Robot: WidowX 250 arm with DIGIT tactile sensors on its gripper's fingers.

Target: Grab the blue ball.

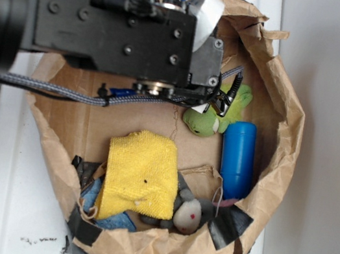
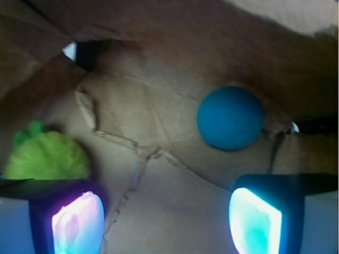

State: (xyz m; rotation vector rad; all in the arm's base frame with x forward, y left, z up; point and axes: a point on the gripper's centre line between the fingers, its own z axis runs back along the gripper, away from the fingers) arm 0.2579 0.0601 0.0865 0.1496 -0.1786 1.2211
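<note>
Hovering with jaws spread wide and nothing between them, gripper (image 2: 167, 222) inside the crumpled brown paper bag (image 2: 159, 159), green plush (image 2: 47, 156) just beyond the left fingertip (image 2: 77, 222). Lying farther on, up and right on the paper floor near the bag's back wall: blue ball (image 2: 230, 117), untouched, clear of both fingers. Hidden under the arm in the exterior view, that ball; visible there blue cylinder (image 1: 238, 159), yellow cloth (image 1: 141, 171), grey plush (image 1: 191, 211), green plush.

Probably lab: robot arm (image 1: 110, 18), taped paper bin (image 1: 283, 120).
</note>
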